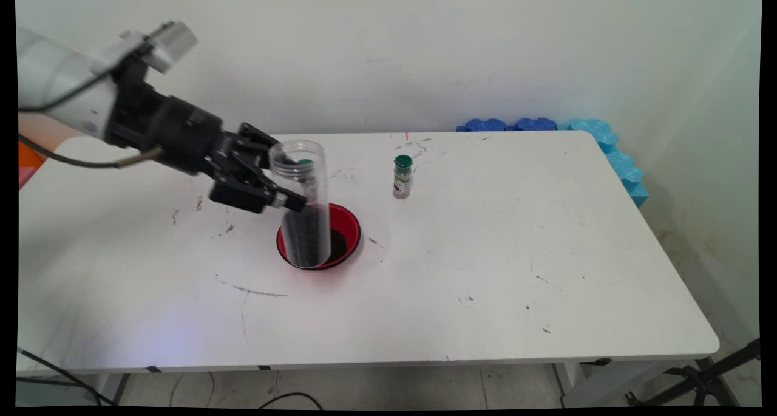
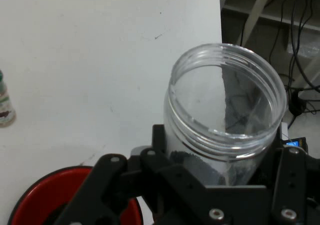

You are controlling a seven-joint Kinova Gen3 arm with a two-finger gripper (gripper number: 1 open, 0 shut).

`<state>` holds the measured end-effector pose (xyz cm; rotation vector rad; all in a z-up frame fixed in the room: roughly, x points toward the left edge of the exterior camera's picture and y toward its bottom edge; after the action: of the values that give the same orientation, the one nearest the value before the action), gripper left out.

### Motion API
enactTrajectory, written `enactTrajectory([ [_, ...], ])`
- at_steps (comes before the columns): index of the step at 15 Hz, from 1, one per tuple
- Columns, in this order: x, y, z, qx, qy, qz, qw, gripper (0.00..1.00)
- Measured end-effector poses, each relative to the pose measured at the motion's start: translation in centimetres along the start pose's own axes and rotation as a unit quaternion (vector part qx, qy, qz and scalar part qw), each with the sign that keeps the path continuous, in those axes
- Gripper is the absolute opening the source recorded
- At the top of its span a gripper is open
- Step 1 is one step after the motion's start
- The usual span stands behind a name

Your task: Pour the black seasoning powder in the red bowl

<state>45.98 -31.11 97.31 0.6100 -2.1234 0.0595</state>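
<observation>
Tool (image 1: 276, 179) gripping upright jar (image 1: 303, 209), above red bowl (image 1: 346, 221)

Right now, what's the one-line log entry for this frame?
gripper: shut on clear jar | jar: open-topped, over red bowl | green-capped bottle: upright, apart

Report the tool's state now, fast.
Tool: shut on the clear plastic jar, open-mouthed with dark contents, held over the red bowl.
</observation>
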Motion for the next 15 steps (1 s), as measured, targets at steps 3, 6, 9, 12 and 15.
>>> enactTrajectory([
  [3,1.0,0.3,-2.3,-0.001,-0.002,-0.006,1.0,0.0],
  [6,1.6,0.6,-4.0,-0.003,-0.006,-0.006,1.0,0.0],
  [9,2.0,0.8,-5.3,-0.005,-0.011,-0.005,0.9999,0.0],
  [12,2.1,0.9,-6.1,-0.013,-0.019,0.016,0.9996,0.0],
  [15,2.0,0.6,-6.8,-0.011,-0.034,0.044,0.9984,0.0],
])
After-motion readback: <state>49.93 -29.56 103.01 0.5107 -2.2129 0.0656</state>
